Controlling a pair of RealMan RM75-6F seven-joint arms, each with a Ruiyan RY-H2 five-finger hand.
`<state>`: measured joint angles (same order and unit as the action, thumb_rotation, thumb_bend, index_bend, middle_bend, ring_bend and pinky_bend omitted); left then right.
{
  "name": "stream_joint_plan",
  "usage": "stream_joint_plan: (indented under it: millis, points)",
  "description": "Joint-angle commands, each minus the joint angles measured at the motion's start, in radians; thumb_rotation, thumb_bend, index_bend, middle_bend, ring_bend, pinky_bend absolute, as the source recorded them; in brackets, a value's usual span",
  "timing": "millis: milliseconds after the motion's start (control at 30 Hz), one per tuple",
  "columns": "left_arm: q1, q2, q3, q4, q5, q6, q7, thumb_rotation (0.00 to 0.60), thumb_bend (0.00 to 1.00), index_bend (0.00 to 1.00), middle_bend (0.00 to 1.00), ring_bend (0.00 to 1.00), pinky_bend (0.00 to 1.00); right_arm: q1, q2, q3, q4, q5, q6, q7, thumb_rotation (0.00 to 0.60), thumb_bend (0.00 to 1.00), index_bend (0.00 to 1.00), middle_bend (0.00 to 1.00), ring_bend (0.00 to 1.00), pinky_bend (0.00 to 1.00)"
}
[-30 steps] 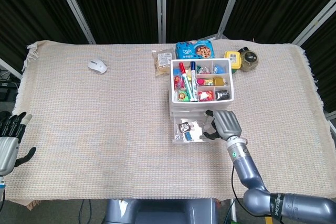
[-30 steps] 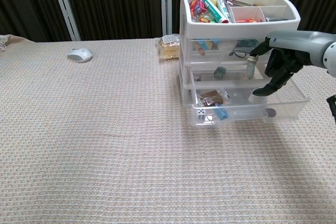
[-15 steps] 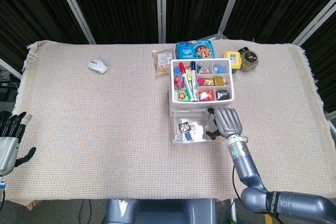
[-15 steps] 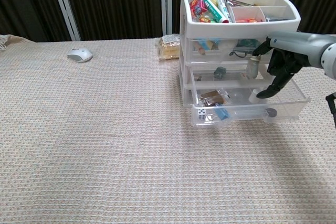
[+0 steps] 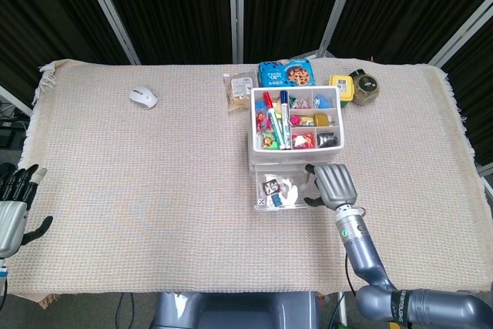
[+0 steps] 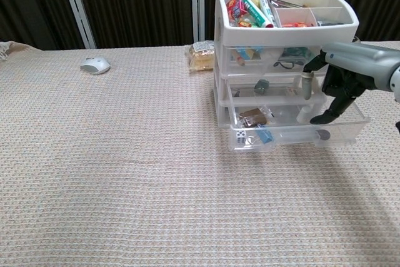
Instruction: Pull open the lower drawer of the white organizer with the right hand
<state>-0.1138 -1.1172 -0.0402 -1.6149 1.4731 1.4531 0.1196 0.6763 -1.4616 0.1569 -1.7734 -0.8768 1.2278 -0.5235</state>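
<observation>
Beside the white organizer, the right hand is holding curled fingers over the pulled-out lower drawer, while the left hand is held spread above the table's left edge.

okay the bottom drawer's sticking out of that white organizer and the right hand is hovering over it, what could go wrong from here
Pulling further could slide the clear plastic lower drawer right out of the white three-tier organizer, spilling the small items inside. The right hand holds its fingers only over the drawer's right end, so an off-centre pull might skew and jam it. The organizer's open top tray, loaded with markers and small items, could make it tip forward on the woven cloth.
</observation>
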Motion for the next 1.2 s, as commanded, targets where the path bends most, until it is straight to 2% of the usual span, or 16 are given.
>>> stream_joint_plan:
  millis: [33, 167, 300, 700, 1200]
  points:
    - [0.000, 0.000, 0.000, 0.000, -0.001, 0.000, 0.001, 0.600, 0.32, 0.00, 0.00, 0.00, 0.00, -0.015, -0.002, -0.015, -0.015, -0.022, 0.012, 0.000, 0.600, 0.05, 0.52, 1.00, 1.00, 0.57]
    - [0.000, -0.001, -0.001, -0.001, -0.001, 0.000, 0.003, 0.600, 0.32, 0.00, 0.00, 0.00, 0.00, -0.027, -0.003, -0.020, -0.017, -0.047, 0.024, 0.009, 0.600, 0.06, 0.51, 1.00, 1.00, 0.57]
    - [0.000, -0.001, -0.001, -0.001, -0.002, 0.001, 0.005, 0.600, 0.32, 0.00, 0.00, 0.00, 0.00, -0.031, -0.010, -0.016, -0.001, -0.060, 0.020, 0.021, 0.600, 0.11, 0.50, 1.00, 1.00, 0.57]
    - [0.000, 0.000, 0.000, -0.001, -0.002, 0.000, 0.003, 0.600, 0.32, 0.00, 0.00, 0.00, 0.00, -0.056, -0.070, -0.038, 0.130, -0.205, 0.036, 0.091, 0.600, 0.19, 0.47, 1.00, 1.00, 0.57]
    - [0.000, 0.000, -0.001, -0.001, -0.002, -0.001, 0.003, 0.600, 0.32, 0.00, 0.00, 0.00, 0.00, -0.053, -0.086, -0.015, 0.189, -0.209, -0.032, 0.081, 0.600, 0.20, 0.50, 1.00, 1.00, 0.57]
